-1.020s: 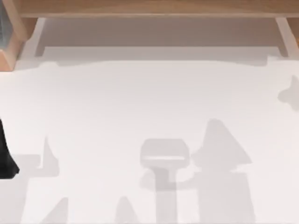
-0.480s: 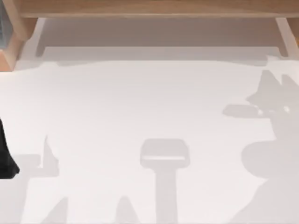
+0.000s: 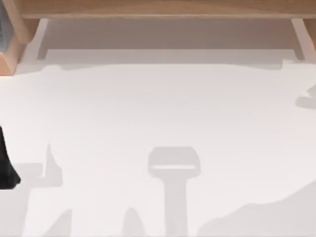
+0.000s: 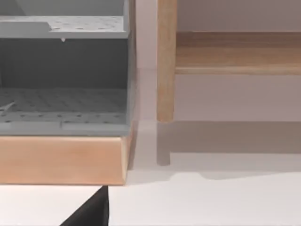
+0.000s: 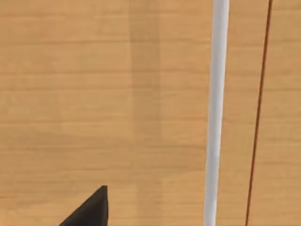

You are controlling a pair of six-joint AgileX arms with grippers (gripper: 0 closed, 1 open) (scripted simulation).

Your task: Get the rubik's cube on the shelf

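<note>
Looking down at the white table (image 3: 148,108), mostly just shadows to go on. A second ago, a big arm-shaped shadow right of the middle; half a second back, further over by the right edge; now slid off into the lower right corner, plus a small scrap near the right edge. Reads like the right arm swinging away and out to the right.

From the right wrist, just a black wedge of the right gripper (image 5: 91,212) over a wood-grain surface (image 5: 94,94) crossed by a white bar (image 5: 215,113). Can't tell whether that claw is spread or closed, or carrying anything. Can't tell if that wood belongs to the shelf (image 3: 158,9) either.

Left arm (image 3: 6,165) parked at the left edge, its camera facing a grey-and-wood cabinet (image 4: 61,160) and a shelf post (image 4: 165,61). Same story for its claw: no telling.

As for the rubik's cube, can't say where it sits right now, so no calling the task done. Guessing placed or in transit, nothing firmer.
</note>
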